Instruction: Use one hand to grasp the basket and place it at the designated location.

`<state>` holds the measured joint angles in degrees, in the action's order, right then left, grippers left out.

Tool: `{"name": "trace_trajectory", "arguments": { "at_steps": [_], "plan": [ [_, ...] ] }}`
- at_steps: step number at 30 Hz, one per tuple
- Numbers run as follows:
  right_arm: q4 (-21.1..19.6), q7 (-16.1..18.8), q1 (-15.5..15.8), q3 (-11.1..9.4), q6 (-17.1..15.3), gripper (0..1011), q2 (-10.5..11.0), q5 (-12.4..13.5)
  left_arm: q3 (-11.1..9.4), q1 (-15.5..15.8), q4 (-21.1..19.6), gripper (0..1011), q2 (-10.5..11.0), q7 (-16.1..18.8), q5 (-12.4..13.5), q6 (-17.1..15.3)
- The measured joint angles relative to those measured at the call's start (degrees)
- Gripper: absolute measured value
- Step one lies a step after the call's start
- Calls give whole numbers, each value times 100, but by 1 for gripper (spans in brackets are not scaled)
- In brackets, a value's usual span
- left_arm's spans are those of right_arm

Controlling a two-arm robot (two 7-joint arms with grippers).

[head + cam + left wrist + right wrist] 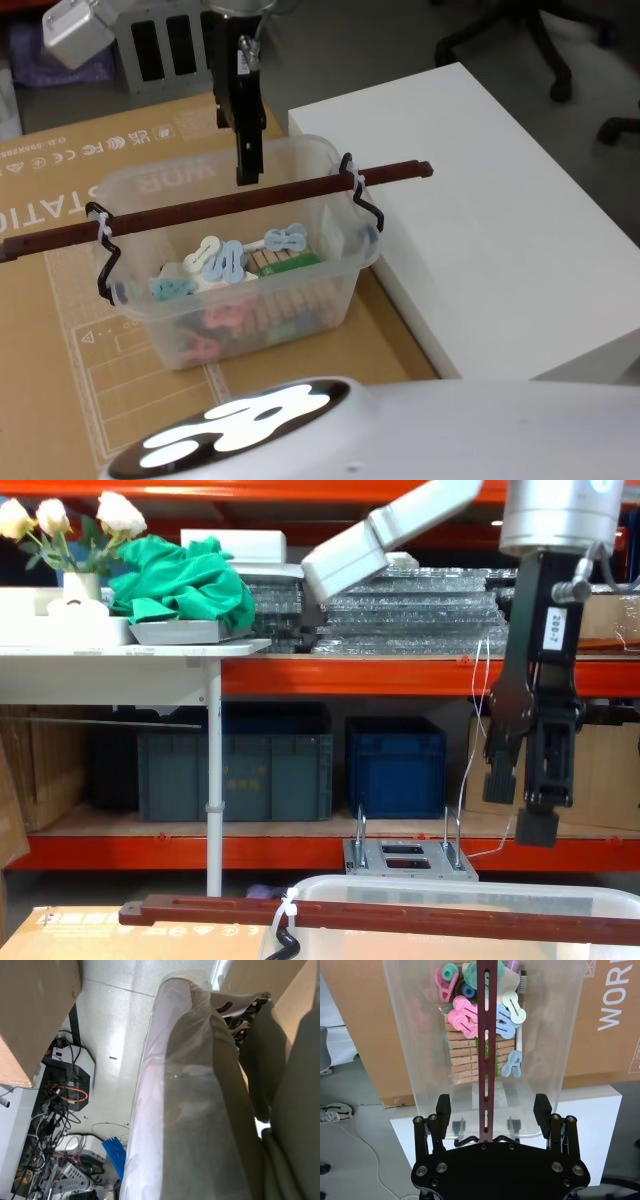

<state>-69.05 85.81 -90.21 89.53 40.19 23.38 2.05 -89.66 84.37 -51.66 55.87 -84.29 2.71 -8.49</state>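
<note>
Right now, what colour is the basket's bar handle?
Dark red-brown; the handle shows best in the head view.

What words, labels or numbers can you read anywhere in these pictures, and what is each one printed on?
"200-7": white label on the black two-finger right gripper, chest view.
"WOR", cut off: white print on the brown cardboard, right wrist view.
"STATIO", upside down and cut off: white print on the same cardboard, head view.
Small marks along the cardboard's far edge: too small to read.
</note>
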Motion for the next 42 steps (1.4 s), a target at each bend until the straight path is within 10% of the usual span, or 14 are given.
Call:
{"name": "trace_trajectory", "arguments": {
  "at_steps": [31, 42],
  "plan": [
    [-192, -119, 95, -30, -171, 1000, 302, -67, 0, 0, 3, 0, 0, 0, 0, 0],
    [282, -91, 271, 17, 38, 1000, 5, -47, 0, 0, 2, 0, 0, 0, 0, 0]
  ]
}}
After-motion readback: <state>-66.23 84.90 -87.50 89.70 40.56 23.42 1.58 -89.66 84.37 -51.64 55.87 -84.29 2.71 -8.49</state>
